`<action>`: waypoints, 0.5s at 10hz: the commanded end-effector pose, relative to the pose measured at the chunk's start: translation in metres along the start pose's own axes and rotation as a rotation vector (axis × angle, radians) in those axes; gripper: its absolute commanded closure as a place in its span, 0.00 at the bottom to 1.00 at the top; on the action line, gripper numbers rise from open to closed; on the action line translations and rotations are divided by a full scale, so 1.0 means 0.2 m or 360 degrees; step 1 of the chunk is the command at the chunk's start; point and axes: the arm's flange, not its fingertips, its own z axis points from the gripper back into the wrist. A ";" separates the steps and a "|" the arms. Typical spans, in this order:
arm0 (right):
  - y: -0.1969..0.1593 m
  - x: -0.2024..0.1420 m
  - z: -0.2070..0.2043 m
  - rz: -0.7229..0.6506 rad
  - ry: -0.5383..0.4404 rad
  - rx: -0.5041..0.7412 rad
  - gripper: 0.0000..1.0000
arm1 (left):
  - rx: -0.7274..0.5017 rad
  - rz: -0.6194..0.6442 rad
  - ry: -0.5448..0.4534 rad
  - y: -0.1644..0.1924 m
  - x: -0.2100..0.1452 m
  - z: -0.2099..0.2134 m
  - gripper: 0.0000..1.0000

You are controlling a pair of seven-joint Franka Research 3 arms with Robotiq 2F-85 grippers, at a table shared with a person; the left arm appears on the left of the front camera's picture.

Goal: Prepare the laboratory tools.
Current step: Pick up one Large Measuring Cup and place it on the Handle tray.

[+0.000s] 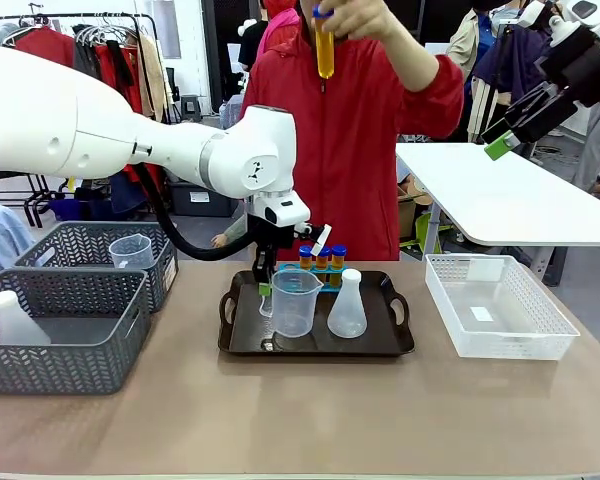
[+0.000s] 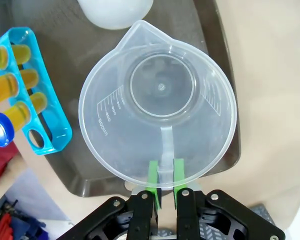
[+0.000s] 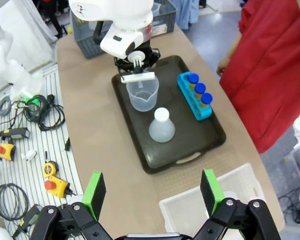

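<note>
The clear measuring beaker (image 1: pixel 296 300) (image 2: pixel 157 105) (image 3: pixel 141 94) stands on the dark brown tray (image 1: pixel 380 345) (image 3: pixel 190 145). My left gripper (image 1: pixel 267 290) (image 2: pixel 164 172) is shut on its handle, green pads pinching it from both sides. Beside the beaker is the white conical flask (image 1: pixel 347 305) (image 3: pixel 161 126). Three blue-capped orange tubes (image 1: pixel 322 258) (image 2: pixel 10 95) (image 3: pixel 197 90) sit in a blue rack (image 2: pixel 50 125) at the tray's far side. The person holds a fourth tube (image 1: pixel 325 45) up high. My right gripper (image 1: pixel 500 140) (image 3: pixel 152 192) hangs open, high above the table's right.
Two grey mesh baskets (image 1: pixel 70 340) at the left hold another flask (image 1: pixel 15 320) and beaker (image 1: pixel 130 250). An empty white mesh basket (image 1: pixel 495 305) sits right of the tray. The person in red stands just behind the tray.
</note>
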 end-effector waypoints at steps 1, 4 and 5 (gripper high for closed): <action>0.00 0.01 0.00 0.0016 -0.0012 0.0002 0.00 | 0.0014 0.0060 0.0018 0.02 -0.04 0.00 1.00; 0.00 0.01 0.00 0.0016 -0.0012 0.0002 0.00 | -0.0022 0.0087 0.0021 0.03 -0.07 -0.02 0.63; 0.00 0.01 0.00 0.0016 -0.0012 0.0002 0.00 | -0.0029 0.0101 0.0020 0.03 -0.08 -0.03 0.44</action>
